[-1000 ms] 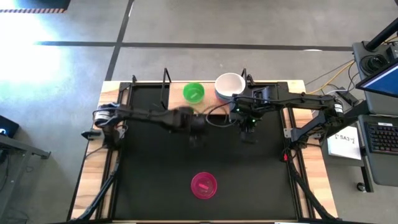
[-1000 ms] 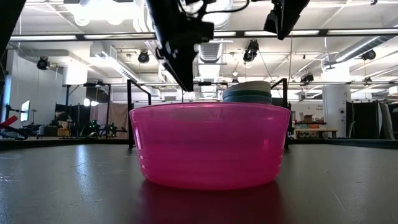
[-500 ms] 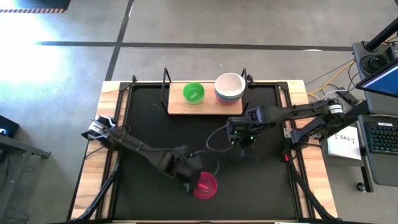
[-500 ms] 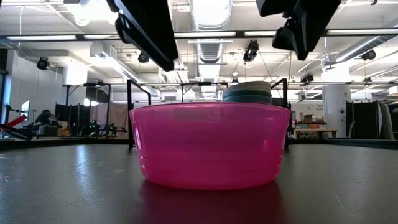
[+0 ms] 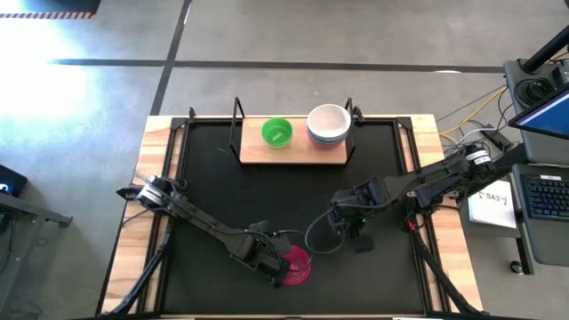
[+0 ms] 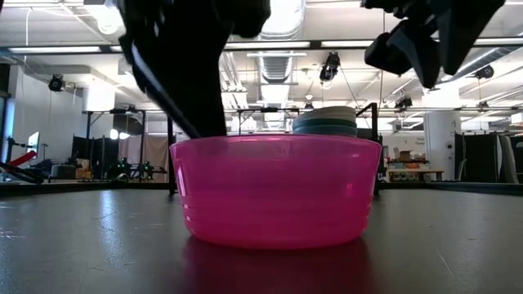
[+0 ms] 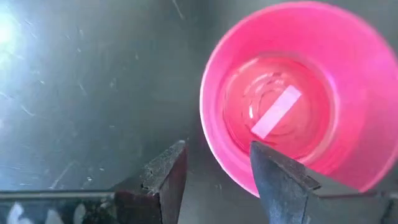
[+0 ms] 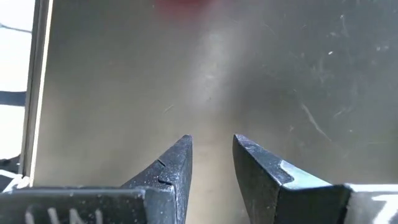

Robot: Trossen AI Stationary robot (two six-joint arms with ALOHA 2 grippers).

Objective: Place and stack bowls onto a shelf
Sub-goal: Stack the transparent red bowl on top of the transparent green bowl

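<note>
A magenta bowl (image 5: 294, 265) stands upright on the black mat (image 5: 213, 187) near the table's front edge; it also shows in the low view (image 6: 276, 192). My left gripper (image 5: 278, 265) is open at the bowl's left rim (image 7: 208, 134), with one finger (image 7: 277, 180) over the inside and the other (image 7: 168, 177) outside it. My right gripper (image 5: 352, 224) is open by a small gap and empty above the mat, right of the bowl. The wooden shelf (image 5: 293, 153) at the back holds a green bowl (image 5: 276, 132) and a stack topped by a white bowl (image 5: 329, 123).
The shelf's black uprights (image 5: 238, 114) stand at its ends. In the low view the stacked bowls (image 6: 324, 121) show behind the magenta bowl. Wooden table strips (image 5: 133, 231) flank the mat on both sides.
My left gripper has swung from just in front of the shelf toward the table's near edge and come down at the magenta bowl's left rim. My right gripper has drawn back from the shelf toward the near edge. The magenta bowl has stayed in place.
</note>
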